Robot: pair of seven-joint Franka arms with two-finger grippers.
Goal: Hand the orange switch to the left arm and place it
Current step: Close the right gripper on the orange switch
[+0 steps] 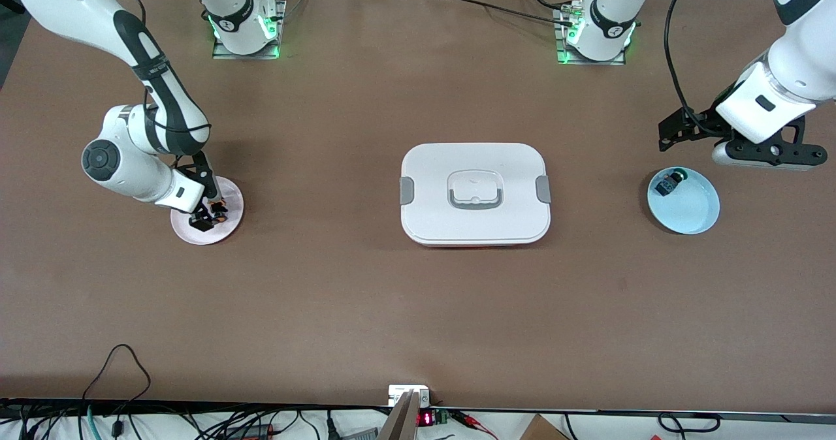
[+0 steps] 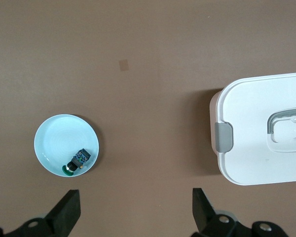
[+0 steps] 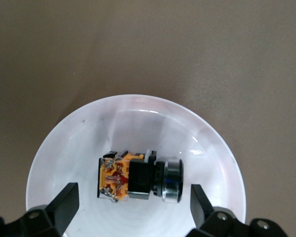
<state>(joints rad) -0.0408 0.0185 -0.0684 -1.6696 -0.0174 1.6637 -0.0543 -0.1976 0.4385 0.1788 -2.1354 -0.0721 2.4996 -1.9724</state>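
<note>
We saw the orange switch (image 3: pixel 138 177) lying on its side in a pale round plate (image 3: pixel 84 143), between the spread fingers (image 3: pixel 64 200) of the right gripper (image 3: pixel 133 202).

From my remote station I see a brown table (image 1: pixel 366 309) carrying two small round plates: a pale pink plate (image 1: pixel 225 228) toward the right arm's end and a light blue plate (image 1: pixel 689 208) toward the left arm's end, the two well apart. On the blue plate, near its rim, lies a dark switch with a green cap (image 1: pixel 671 183), tipped on its side. Along the table's edge nearest the front camera I make out loose black cables (image 1: pixel 121 368) and a small electronic unit with a red lit display (image 1: pixel 424 418).
</note>
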